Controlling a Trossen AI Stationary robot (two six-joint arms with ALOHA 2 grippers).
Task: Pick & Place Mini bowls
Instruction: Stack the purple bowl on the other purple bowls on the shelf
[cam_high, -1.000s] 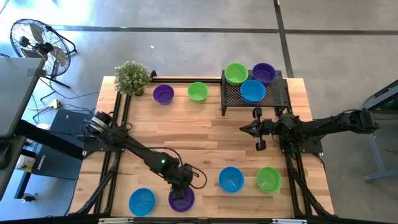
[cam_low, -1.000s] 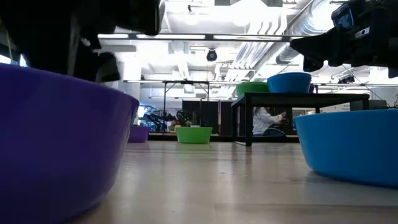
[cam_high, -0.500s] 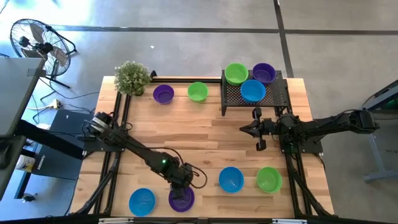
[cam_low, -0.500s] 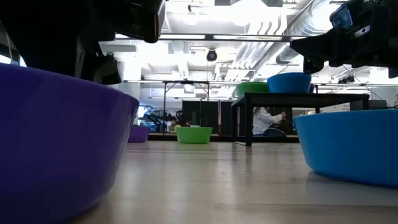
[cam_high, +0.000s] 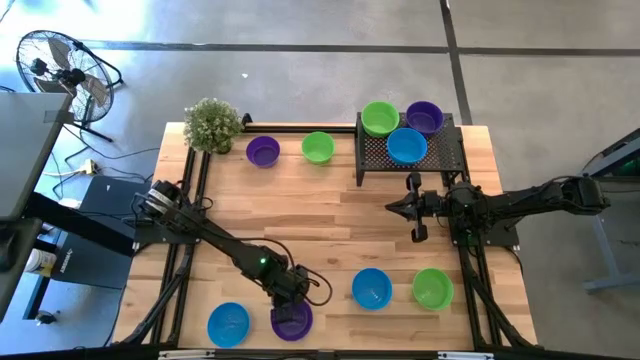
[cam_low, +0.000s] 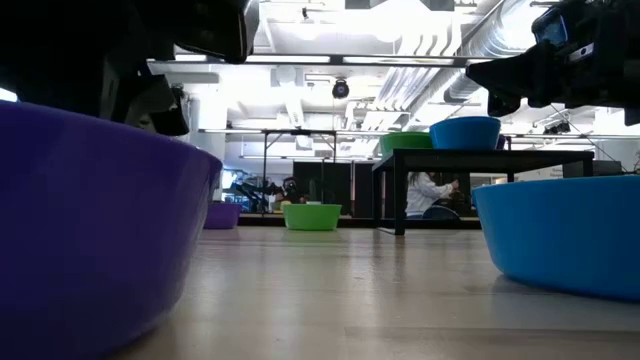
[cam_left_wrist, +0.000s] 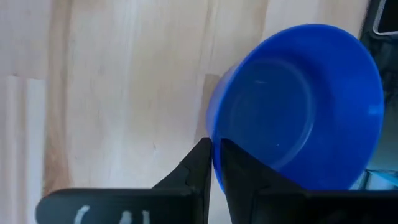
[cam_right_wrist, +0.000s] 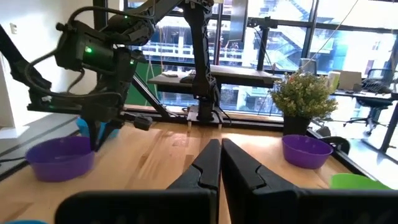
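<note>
A purple mini bowl sits on the wooden table near its front edge. My left gripper stands over the bowl's far rim and is shut on it; the bowl is in the right half of the left wrist view. The right wrist view shows the same bowl resting on the table under my left gripper. My right gripper hangs shut and holds nothing, above the table in front of the black rack. Other mini bowls lie around on the table and on the rack. My left gripper pinches the purple bowl's rim between its two fingers, one finger inside the bowl and the other outside. The fingers come from above, pointing down. The bowl stands upright with its bottom on the table.
A blue bowl lies just left of the held one; a blue and a green bowl lie to its right. At the back stand a potted plant, a purple and a green bowl. The rack carries three bowls.
My left gripper has shut onto the purple bowl's rim while staying over it. The bowl stays on the table.
</note>
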